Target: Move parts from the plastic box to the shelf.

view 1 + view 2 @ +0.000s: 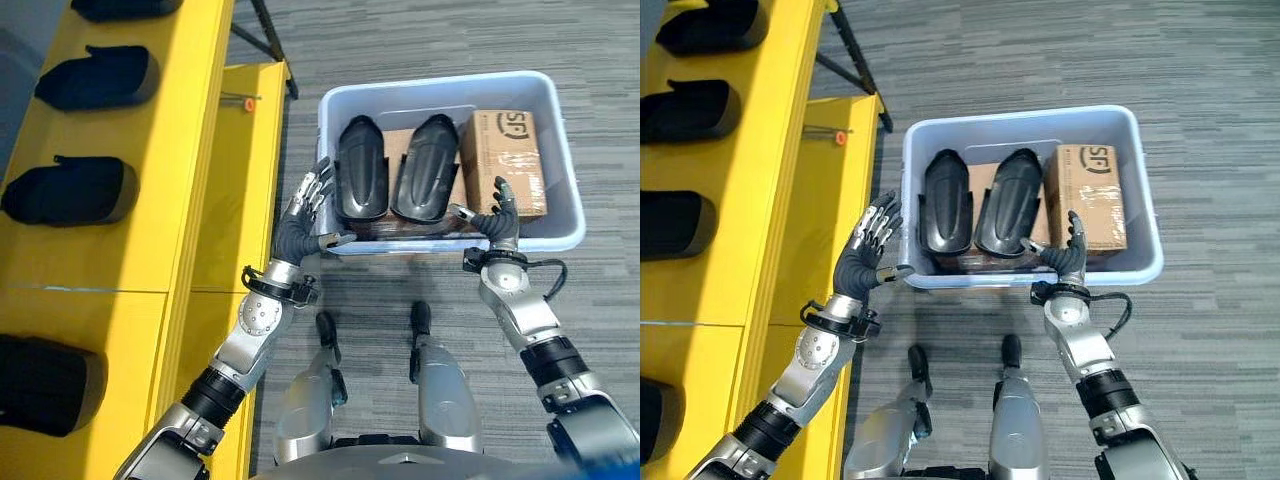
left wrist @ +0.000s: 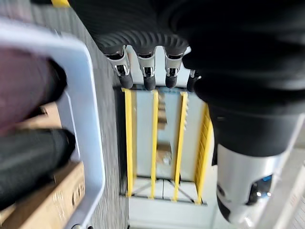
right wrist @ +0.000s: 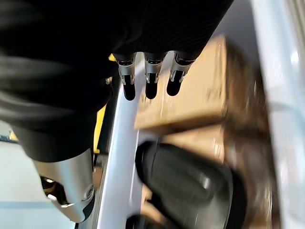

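A pale blue plastic box [image 1: 565, 150] stands on the carpet before me. Inside it lie two black curved parts [image 1: 362, 170] [image 1: 427, 165] side by side on cardboard, with a brown carton [image 1: 506, 160] to their right. My left hand [image 1: 300, 220] hovers open at the box's near left corner, its fingers spread and its thumb by the rim. My right hand [image 1: 500, 222] is open at the near rim, just in front of the carton, holding nothing. The yellow shelf [image 1: 180, 130] runs along my left and carries several black parts [image 1: 70, 190].
A lower yellow shelf board [image 1: 245, 160] lies between the shelf and the box, with a small orange-tipped item [image 1: 243, 101] on it. A black stand leg [image 1: 270, 40] stands at the far end of the yellow shelf, to the left of the box. Grey carpet [image 1: 600, 60] surrounds the box.
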Tool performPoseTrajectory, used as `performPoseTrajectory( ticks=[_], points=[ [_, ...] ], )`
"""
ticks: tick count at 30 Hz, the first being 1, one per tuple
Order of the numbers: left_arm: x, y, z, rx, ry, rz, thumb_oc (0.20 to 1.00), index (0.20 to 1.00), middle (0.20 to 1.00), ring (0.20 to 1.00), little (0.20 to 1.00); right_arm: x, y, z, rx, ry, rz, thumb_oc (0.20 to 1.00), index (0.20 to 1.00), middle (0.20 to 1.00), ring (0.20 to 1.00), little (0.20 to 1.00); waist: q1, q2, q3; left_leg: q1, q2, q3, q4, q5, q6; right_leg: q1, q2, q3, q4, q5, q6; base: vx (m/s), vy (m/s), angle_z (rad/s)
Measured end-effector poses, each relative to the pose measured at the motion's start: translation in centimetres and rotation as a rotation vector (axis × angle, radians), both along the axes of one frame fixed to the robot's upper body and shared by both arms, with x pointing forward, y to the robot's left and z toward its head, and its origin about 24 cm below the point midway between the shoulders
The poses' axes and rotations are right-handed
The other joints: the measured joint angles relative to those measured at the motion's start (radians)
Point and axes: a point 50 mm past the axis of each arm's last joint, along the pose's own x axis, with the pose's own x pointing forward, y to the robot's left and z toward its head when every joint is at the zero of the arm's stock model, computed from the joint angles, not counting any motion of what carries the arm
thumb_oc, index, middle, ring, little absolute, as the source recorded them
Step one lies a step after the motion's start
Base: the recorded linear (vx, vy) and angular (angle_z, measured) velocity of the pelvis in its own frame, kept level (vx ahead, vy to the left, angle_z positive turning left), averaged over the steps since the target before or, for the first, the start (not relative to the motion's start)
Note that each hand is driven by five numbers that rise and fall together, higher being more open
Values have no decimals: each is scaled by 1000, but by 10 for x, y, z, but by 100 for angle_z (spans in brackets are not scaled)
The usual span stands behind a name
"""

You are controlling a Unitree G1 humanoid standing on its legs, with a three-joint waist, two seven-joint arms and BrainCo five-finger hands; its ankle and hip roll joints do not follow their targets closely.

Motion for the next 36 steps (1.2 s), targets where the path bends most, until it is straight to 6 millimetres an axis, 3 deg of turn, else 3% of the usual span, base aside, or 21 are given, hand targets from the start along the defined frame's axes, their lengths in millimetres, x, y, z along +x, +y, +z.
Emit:
performPoseTrajectory(
  ticks=[4, 7, 11, 14, 18, 23, 36],
  points=[
    [0, -1, 2, 1, 2, -4, 1000, 1000, 1000, 1000, 1000, 5, -7, -3, 105, 28, -43, 1000, 1000, 1000, 1000, 1000, 1, -3, 11, 1, 4, -8, 0, -3, -1, 18, 4, -11, -25, 3, 2, 9, -55, 5],
    [0, -3, 8, 0, -12, -18, 1000, 1000, 1000, 1000, 1000, 11, -9, 10, 111, -13, -56, 1000, 1000, 1000, 1000, 1000, 1, -1, 18, -6, 10, -14, 0, -2, -1, 20, 11, -18, -41, 6, 0, -5, -22, 2],
    [4, -7, 14, 10, -29, -39, 1000, 1000, 1000, 1000, 1000, 31, -5, 56, 106, -132, -63, 1000, 1000, 1000, 1000, 1000, 5, 21, 45, -33, 15, -22, 6, 1, -6, -1, 15, -28, -38, 8, -2, -7, 4, 2],
    [5, -9, 15, 1, -24, -49, 1000, 1000, 1000, 1000, 1000, 40, -22, 74, 63, -146, -147, 1000, 1000, 1000, 1000, 1000, 15, 53, 63, -50, 12, -23, 6, 5, -5, -19, 14, -31, -29, 10, -4, -9, 13, 5],
    [6, -7, 13, -42, 7, -52, 1000, 1000, 1000, 1000, 1000, 40, -47, 62, 65, -67, -273, 1000, 1000, 1000, 1000, 1000, 33, 66, 72, -64, 10, -24, 6, 6, -5, -39, 8, -36, -19, 9, -7, -4, 28, 0],
    [7, -10, 14, -46, 10, -67, 1000, 1000, 1000, 1000, 1000, 41, -46, 52, 49, -15, -274, 1000, 1000, 1000, 1000, 1000, 33, 66, 72, -96, -4, -22, 6, 7, -1, -97, -6, -30, 26, -8, -1, -1, 27, -2],
    [1, -18, 17, -49, 2, -105, 1000, 1000, 1000, 1000, 1000, 44, -52, 59, -28, -28, -372, 1000, 1000, 1000, 1000, 1000, 58, 66, 72, -221, -24, -25, 27, 30, 7, -280, -36, -10, 178, -56, -5, -4, 5, 3]
  ],
)
